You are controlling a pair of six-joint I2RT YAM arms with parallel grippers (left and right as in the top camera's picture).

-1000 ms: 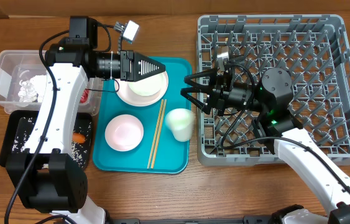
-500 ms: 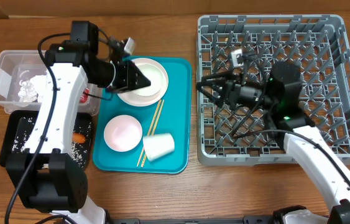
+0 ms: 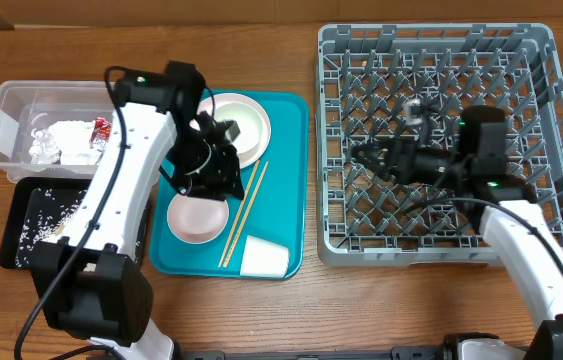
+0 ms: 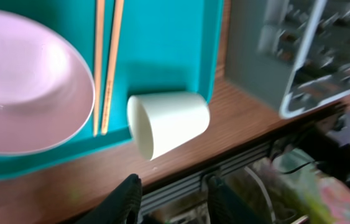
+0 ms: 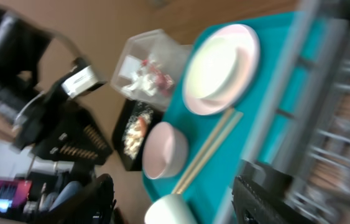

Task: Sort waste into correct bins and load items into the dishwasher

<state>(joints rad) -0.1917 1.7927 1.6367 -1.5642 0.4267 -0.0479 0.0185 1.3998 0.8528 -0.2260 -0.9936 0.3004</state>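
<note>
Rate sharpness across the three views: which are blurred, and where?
Overhead: sharp and evenly lit, no glare. Left wrist: cup and pink bowl fairly crisp, dish rack smeared at upper right. Right wrist: motion blur throughout, worst on the dish rack at right; plate and chopsticks soft but recognisable.

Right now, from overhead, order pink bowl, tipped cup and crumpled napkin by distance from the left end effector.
1. Pink bowl, right by it on the teal tray.
2. Cup, tray's front edge.
3. Crumpled napkin, in clear tub, far left.

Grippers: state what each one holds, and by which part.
Neither holds anything: left gripper open over the teal tray, right gripper open over the rack.
</note>
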